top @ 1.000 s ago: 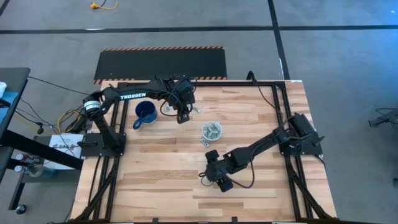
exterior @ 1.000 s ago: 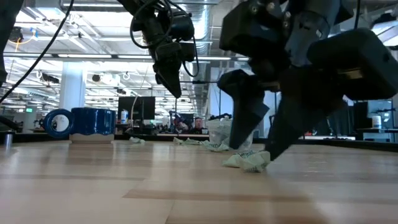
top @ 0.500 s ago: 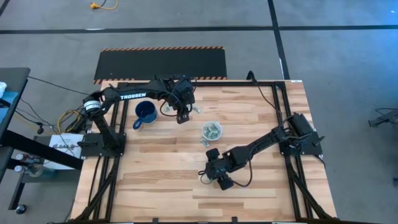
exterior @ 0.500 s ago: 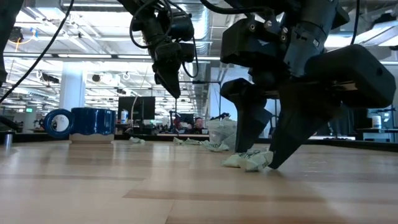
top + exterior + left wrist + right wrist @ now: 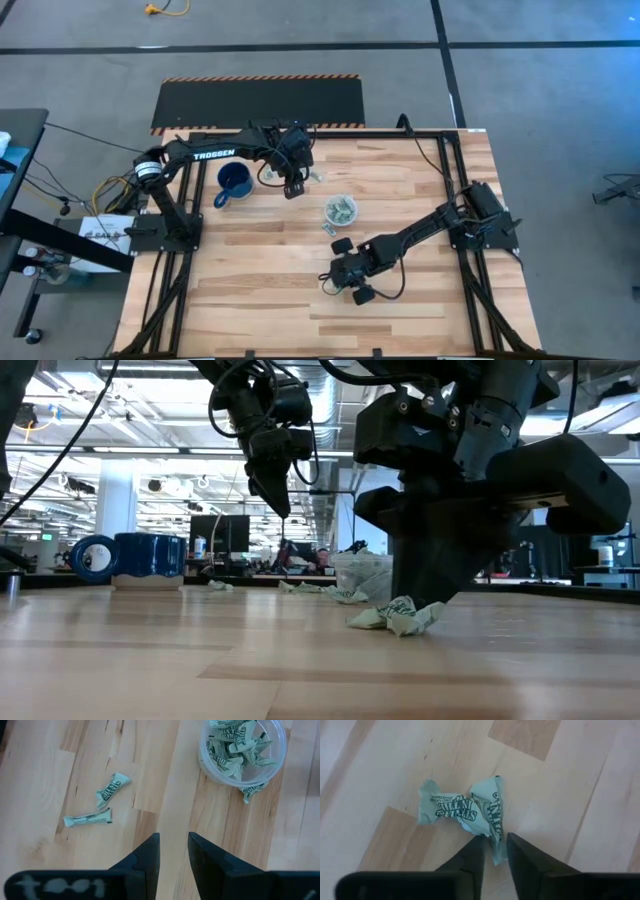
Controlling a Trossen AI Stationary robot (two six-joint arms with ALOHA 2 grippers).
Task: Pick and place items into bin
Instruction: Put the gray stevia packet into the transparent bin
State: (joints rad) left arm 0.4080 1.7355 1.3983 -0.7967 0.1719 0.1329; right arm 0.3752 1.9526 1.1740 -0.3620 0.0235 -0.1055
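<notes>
My right gripper (image 5: 336, 277) stands low over the near middle of the table. It is shut on a pale green-and-white wrapped piece (image 5: 492, 817), and a second piece (image 5: 445, 807) lies against the first; both show in the low view (image 5: 395, 617). The clear cup (image 5: 341, 210) holds several pieces and stands on the table beyond them; it also shows in the left wrist view (image 5: 242, 750). My left gripper (image 5: 293, 188) hangs part open and empty above the far part of the table (image 5: 280, 500), past the cup. Two loose pieces (image 5: 112, 787) lie below it. My right gripper pinches the nearer wrapped piece by its twisted end (image 5: 496, 845) between its two fingers (image 5: 474, 854). The fingers come from above, pointing down. The piece rests on the table (image 5: 400, 622), with the second piece beside it.
A dark blue handled mug (image 5: 233, 182) stands at the far left, beside my left arm. One loose piece (image 5: 328, 228) lies against the cup's near side, and others lie at the far side (image 5: 315, 178). Bare wood lies to the near left and the right.
My right gripper's fingers stood wide apart on either side of the wrapped pieces. They have come together and taken hold of one piece, which stays on the table. My left gripper has kept still.
</notes>
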